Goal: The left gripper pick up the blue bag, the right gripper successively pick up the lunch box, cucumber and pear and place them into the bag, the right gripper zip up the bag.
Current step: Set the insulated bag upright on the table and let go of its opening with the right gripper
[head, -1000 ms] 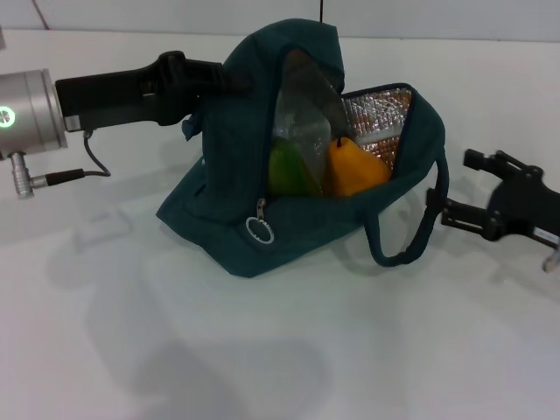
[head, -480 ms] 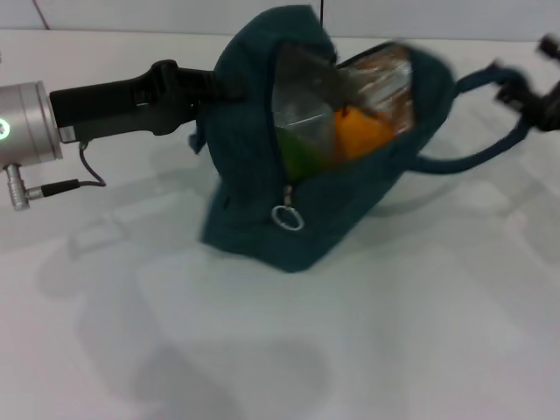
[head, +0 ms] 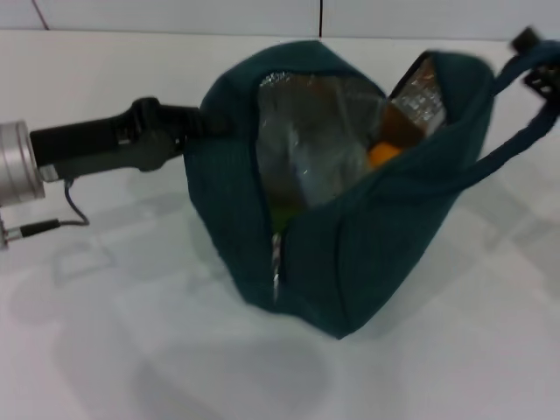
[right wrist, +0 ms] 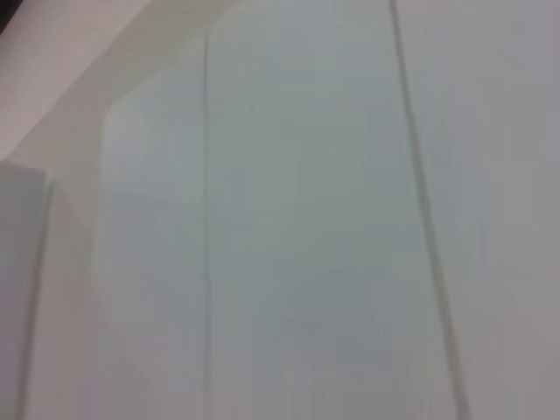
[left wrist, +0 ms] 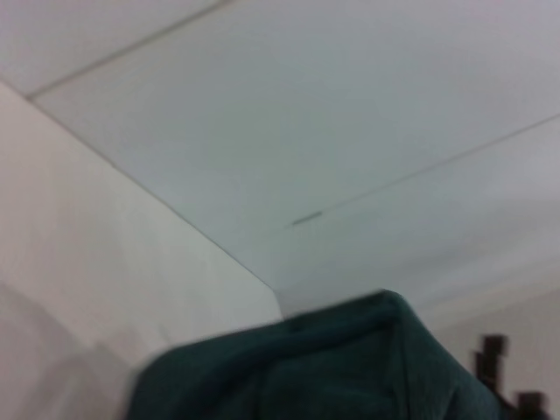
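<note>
Bag (head: 350, 254) contents blurred, half hidden

White table (head: 131, 350), pale tiled wall with dark seams (head: 175, 16) behind

blue bag (head: 367, 254): upright, mouth open | left gripper (head: 197, 127): at its rim | pear (head: 383, 155): inside
</note>
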Available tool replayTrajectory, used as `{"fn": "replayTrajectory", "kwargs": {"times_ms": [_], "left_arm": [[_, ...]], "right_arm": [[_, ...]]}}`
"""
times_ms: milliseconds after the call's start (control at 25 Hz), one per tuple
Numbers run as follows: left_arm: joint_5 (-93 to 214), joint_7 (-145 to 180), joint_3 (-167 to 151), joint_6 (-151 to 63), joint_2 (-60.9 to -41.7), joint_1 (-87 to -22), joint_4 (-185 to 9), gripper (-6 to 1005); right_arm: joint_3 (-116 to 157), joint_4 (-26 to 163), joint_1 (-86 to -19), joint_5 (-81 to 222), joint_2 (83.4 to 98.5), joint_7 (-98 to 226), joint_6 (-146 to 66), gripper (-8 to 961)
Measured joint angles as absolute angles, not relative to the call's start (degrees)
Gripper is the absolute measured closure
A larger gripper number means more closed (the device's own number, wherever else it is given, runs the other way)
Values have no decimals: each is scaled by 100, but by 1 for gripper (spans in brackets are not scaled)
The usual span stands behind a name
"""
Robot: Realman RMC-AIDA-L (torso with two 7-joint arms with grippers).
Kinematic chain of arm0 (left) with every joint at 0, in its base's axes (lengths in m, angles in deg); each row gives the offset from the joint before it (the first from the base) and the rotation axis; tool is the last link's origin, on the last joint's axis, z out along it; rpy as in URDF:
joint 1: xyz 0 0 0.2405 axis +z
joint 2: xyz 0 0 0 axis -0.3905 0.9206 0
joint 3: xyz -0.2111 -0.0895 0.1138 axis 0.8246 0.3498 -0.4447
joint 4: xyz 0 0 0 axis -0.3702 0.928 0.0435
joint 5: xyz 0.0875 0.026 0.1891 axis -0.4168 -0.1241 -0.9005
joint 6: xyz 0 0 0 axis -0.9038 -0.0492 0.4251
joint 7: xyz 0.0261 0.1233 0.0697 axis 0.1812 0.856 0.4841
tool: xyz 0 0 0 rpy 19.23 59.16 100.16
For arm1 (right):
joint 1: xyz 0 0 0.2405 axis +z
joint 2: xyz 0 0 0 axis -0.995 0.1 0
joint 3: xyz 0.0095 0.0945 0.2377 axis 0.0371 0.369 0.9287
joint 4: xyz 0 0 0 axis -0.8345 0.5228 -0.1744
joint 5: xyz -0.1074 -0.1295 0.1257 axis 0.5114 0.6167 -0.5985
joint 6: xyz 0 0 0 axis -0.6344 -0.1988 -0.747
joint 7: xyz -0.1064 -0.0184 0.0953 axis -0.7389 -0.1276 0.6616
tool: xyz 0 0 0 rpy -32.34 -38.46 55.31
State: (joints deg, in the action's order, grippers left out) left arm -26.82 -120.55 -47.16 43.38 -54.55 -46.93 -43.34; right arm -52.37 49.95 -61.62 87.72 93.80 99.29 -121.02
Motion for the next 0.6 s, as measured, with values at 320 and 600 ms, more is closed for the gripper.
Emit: {"fn": "replayTrajectory", "kwargs": {"times_ms": [320, 600], "left_arm": [[-2511, -11218, -4770, 4699, -5397, -4719, -5550, 936], [-2671, -10564, -4793, 4714, -5440, -4784, -5647, 936]], "right_arm": [[-6122, 4990, -5682, 8760, 9393, 10056, -11132, 78], [-6148, 4971, -5556, 8880, 9337, 10330, -10877, 79]]}}
